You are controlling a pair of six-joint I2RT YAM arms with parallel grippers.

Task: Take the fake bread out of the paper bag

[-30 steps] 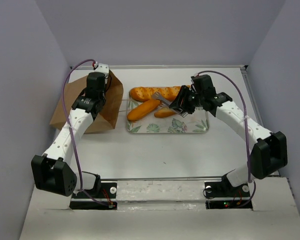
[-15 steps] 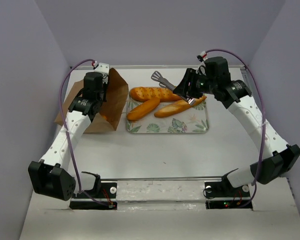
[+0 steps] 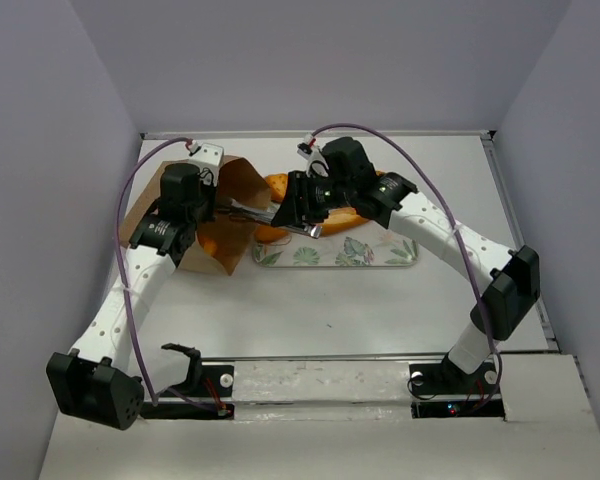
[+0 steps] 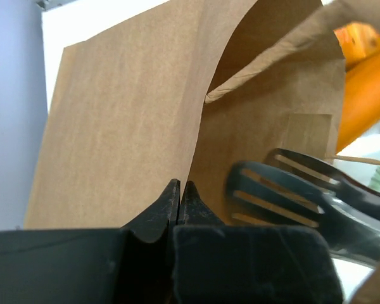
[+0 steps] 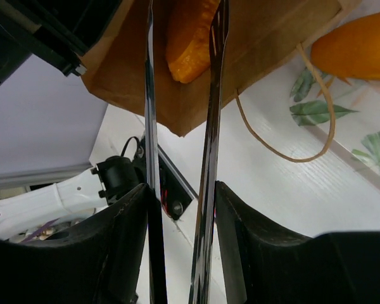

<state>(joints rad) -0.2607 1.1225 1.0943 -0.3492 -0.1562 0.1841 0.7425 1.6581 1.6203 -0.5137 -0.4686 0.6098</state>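
The brown paper bag (image 3: 225, 225) lies at the left with its mouth facing the tray. My left gripper (image 3: 202, 210) is shut on the bag's upper edge (image 4: 196, 145), jaws pinched on the paper, and holds the mouth open. My right gripper (image 3: 302, 205), part open, holds metal tongs (image 3: 248, 212), which reach into the bag mouth. In the right wrist view the tong arms (image 5: 210, 95) stand either side of an orange loaf (image 5: 187, 38) inside the bag (image 5: 259, 57). Other fake bread loaves (image 3: 348, 220) lie on the tray, partly hidden by my right arm.
The floral tray (image 3: 380, 255) sits at centre right, close to the bag mouth. A paper loop handle (image 5: 297, 136) of the bag lies on the table between bag and tray. Grey walls stand close on both sides. The arm bases are at the near edge.
My right gripper left a short loaf on the tray, lifted the tongs and swung left to the bag mouth. My left gripper stayed on the bag edge and tipped the mouth wider.
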